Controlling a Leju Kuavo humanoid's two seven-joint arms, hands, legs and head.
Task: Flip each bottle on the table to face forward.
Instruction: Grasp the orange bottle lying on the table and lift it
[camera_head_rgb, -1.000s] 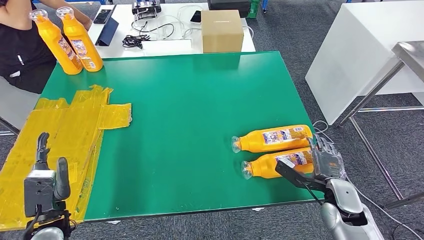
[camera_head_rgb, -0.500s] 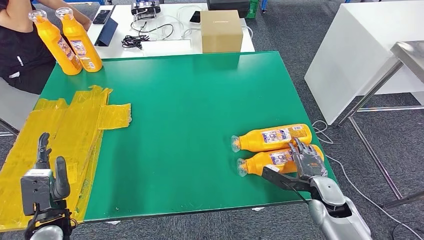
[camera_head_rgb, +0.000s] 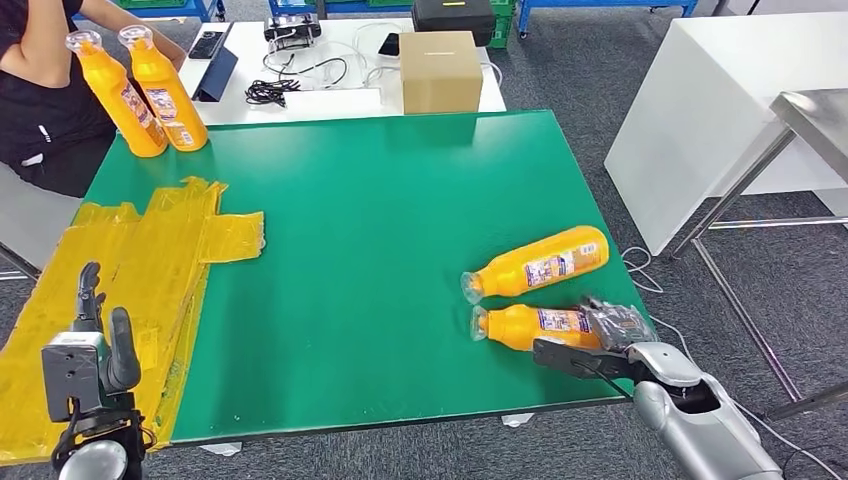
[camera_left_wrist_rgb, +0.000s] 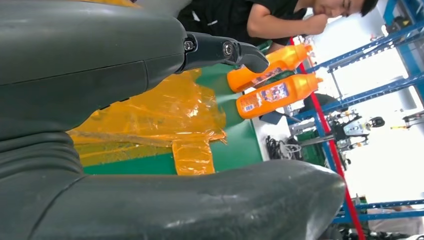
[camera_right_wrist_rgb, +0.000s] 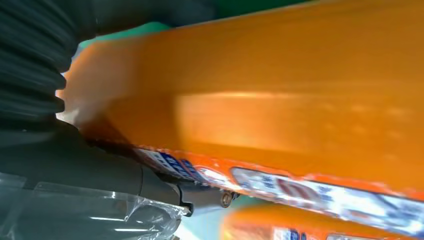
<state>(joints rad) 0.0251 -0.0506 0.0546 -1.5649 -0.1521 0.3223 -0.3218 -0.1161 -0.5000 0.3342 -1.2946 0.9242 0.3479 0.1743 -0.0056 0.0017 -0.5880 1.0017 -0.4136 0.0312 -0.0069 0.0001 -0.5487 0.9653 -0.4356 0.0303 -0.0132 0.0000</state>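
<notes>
While our right hand grips the near lying bottle around its base end, fingers curled over it and thumb stretched along its near side, we judge the plastic smooth, a bit slippery and fairly stiff, heavy if full. The wide label section looks the safest place to hold. Just beyond it the second lying bottle lies tilted, close enough to be knocked as we turn the first. Both lie near the right edge of the green table, so a slip could send one off. Our left hand hangs empty, fingers apart, over the yellow sheeting. Two upright bottles stand at the far left beside a person.
</notes>
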